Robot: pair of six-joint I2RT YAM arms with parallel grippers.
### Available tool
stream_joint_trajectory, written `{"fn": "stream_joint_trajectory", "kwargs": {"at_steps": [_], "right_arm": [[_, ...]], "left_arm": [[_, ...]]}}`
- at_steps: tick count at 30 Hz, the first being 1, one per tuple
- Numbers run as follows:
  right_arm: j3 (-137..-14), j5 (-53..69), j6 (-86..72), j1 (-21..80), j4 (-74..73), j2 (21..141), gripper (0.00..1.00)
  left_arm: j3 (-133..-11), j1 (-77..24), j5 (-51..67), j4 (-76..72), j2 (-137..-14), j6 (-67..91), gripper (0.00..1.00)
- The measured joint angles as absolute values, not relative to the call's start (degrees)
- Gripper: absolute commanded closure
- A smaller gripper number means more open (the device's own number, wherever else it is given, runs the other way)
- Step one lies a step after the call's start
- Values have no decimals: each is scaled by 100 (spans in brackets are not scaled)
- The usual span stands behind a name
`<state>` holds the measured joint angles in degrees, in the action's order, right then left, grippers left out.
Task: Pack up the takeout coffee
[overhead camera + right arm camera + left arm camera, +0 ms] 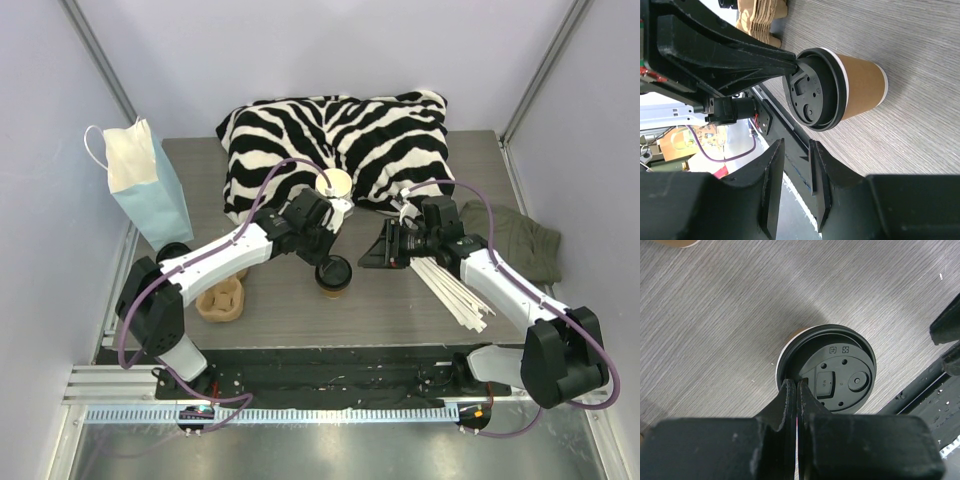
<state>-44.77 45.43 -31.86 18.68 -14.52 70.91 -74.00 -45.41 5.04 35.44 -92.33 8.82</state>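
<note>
The takeout coffee, a tan paper cup with a black lid, stands upright on the grey table near the front middle. My left gripper is shut, and its tips rest on the near rim of the lid with nothing between them. The right wrist view shows the left fingertips touching the lid's edge beside the cup. My right gripper is a short way right of the cup, level with it. Its jaws are open and empty.
An open lidless cup sits against a zebra pillow at the back. A blue-and-white paper bag stands at far left. Pulp cup carriers lie front left, white sticks front right, an olive cloth right.
</note>
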Motion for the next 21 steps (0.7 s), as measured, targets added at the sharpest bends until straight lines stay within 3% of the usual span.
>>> {"fn": "stream_joint_trajectory", "kwargs": {"at_steps": [3, 6, 9, 10, 13, 18, 21], "right_arm": [[-4447, 4550, -3205, 1881, -1417, 7091, 66], [-4414, 4558, -3210, 1881, -1411, 7091, 66], [-4401, 4563, -3210, 1892, -1409, 7091, 66], [-4401, 4569, -3210, 1892, -1398, 7091, 66], [-4401, 4582, -3208, 1892, -1374, 7091, 66], [-4401, 4619, -3208, 1894, -1369, 7089, 68], [-4401, 4668, -3212, 1903, -1332, 7087, 71]], "left_arm": [[-7400, -4501, 558, 3544, -9268, 882, 100], [-7400, -4486, 582, 3546, -9295, 882, 94], [-7400, -4486, 620, 3551, -9301, 862, 79], [-7402, -4486, 642, 3559, -9306, 851, 68], [-7404, -4486, 714, 3627, -9319, 836, 50], [-7505, -4466, 777, 3776, -9299, 832, 33], [-7524, -4335, 1024, 3822, -9085, 834, 32]]}}
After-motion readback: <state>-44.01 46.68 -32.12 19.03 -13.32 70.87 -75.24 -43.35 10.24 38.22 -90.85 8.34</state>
